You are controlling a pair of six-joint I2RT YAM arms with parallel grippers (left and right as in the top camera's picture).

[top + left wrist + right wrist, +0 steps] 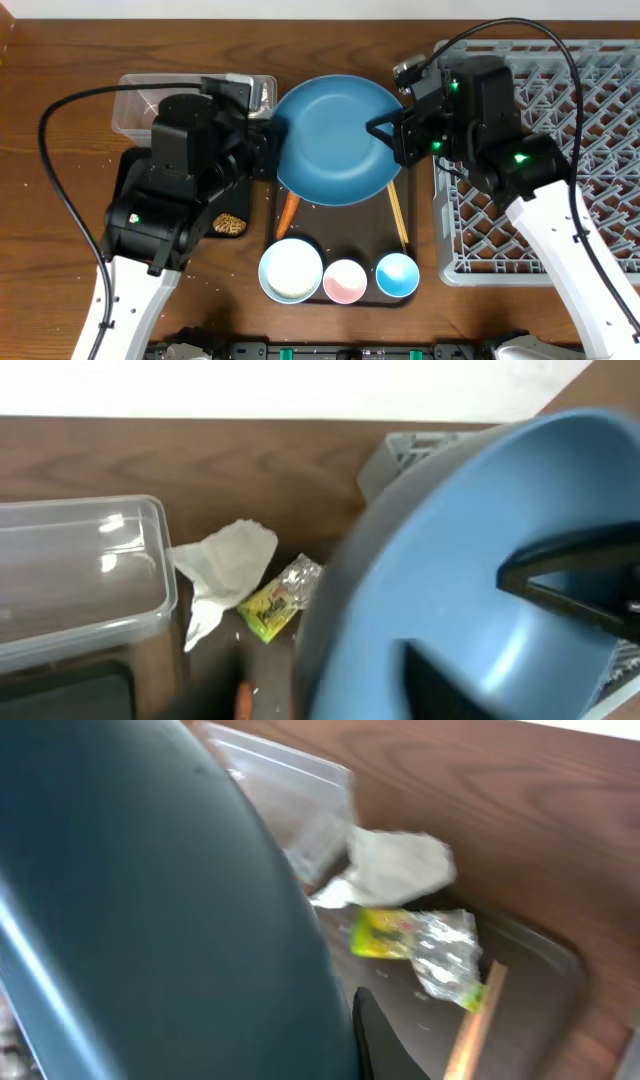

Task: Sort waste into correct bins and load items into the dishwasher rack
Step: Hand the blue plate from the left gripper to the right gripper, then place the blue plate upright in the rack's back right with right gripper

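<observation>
Left gripper is open around the rim of the blue dish and right gripper clamps it. I'd move left away, then stand it between the pegs of the rack, at the right edge of the counter.

A dark brown, wood-grained counter spreads under soft, even light, and a plain white surface lies beyond its far edge
</observation>
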